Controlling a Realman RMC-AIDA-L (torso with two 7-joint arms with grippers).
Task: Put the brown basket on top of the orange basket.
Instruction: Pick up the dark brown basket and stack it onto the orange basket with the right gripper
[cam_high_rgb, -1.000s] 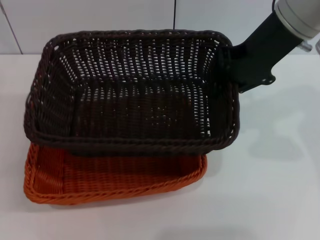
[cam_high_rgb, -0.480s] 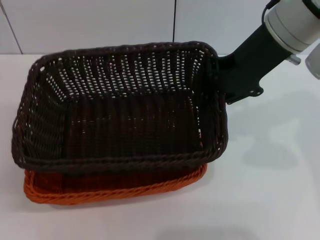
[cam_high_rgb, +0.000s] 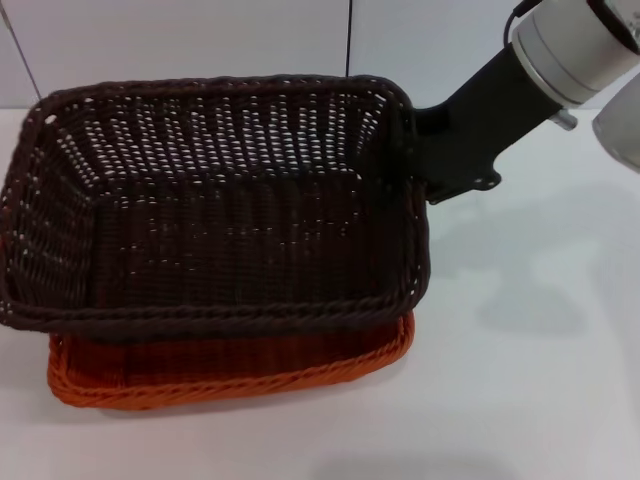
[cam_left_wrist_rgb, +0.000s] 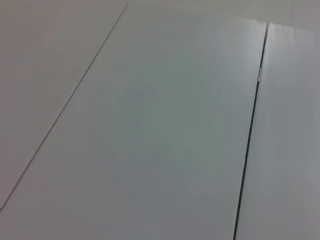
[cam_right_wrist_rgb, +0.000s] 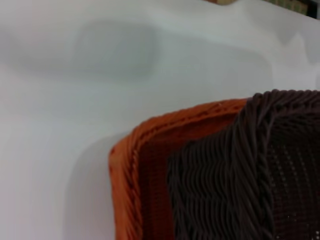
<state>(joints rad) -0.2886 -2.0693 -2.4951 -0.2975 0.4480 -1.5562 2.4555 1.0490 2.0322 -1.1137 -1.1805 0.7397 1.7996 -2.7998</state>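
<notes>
The brown basket (cam_high_rgb: 220, 220) hangs over the orange basket (cam_high_rgb: 230, 378) in the head view and covers most of it. Only the orange basket's near rim and both near corners show. My right gripper (cam_high_rgb: 414, 150) is shut on the brown basket's right rim near the far corner and holds it up. In the right wrist view a corner of the brown basket (cam_right_wrist_rgb: 250, 170) sits inside a corner of the orange basket (cam_right_wrist_rgb: 131, 155). My left gripper is out of view; the left wrist view shows only plain white panels.
Both baskets are on a white table (cam_high_rgb: 530, 380) with a white panelled wall (cam_high_rgb: 200, 40) behind. The right arm's white forearm (cam_high_rgb: 575, 40) reaches in from the upper right.
The brown basket has moved left and nearer to me over the orange basket, hiding more of it. My right arm has moved left with it.
</notes>
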